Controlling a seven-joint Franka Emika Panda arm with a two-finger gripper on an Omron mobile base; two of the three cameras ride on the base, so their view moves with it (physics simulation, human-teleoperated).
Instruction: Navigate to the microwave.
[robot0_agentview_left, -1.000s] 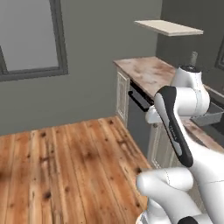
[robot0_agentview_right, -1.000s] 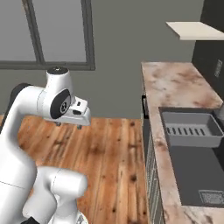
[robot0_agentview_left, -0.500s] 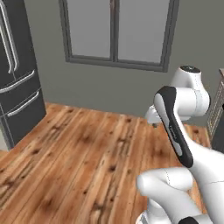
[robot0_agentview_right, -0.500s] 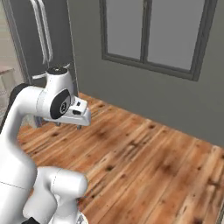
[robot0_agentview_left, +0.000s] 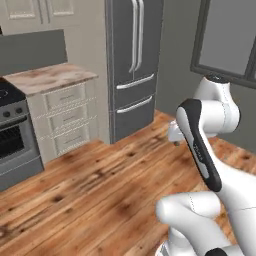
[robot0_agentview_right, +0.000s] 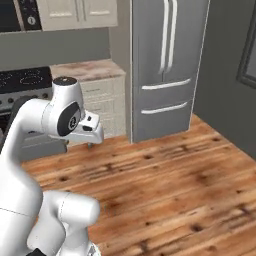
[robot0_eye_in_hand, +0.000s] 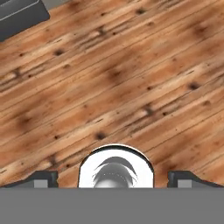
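Left base view. Fridge (robot0_agentview_left: 134, 65) tall and grey at centre back. Left of fridge, marble-topped table (robot0_agentview_left: 50, 77) over white drawers; further left of that, oven range (robot0_agentview_left: 12, 135) at frame edge. Right of fridge, a window (robot0_agentview_left: 232, 40). Wooden floor (robot0_agentview_left: 85, 200) open in front of fridge. Arm folded in front of window side, claw (robot0_agentview_left: 175, 141) hanging low over floor, right of and below fridge doors. Spread of tips too small to read here.

Right base view. Fridge (robot0_agentview_right: 167, 65) again at centre. Left of fridge the table (robot0_agentview_right: 87, 70), then range cooktop (robot0_agentview_right: 22, 80). Microwave (robot0_agentview_right: 22, 14) cut by top-left corner, well left of fridge and mounted above the range: black body, button panel, round silver dial. Claw (robot0_agentview_right: 90, 144) carried low, left of fridge base, well below and a little right of microwave, far apart from it.

Hand view. Looking down at floor planks (robot0_eye_in_hand: 131, 78). Claw (robot0_eye_in_hand: 113, 177) with dark tips set wide apart at either side, nothing between them. Dark slab (robot0_eye_in_hand: 17, 13) in upper-left corner; identity not clear.

Judgement: approach step in hand, about midway, microwave in sight but off-centre. Next move likely calls for turning base away from fridge toward range, then closing in until microwave sits centred, arm kept tucked clear of table edge.
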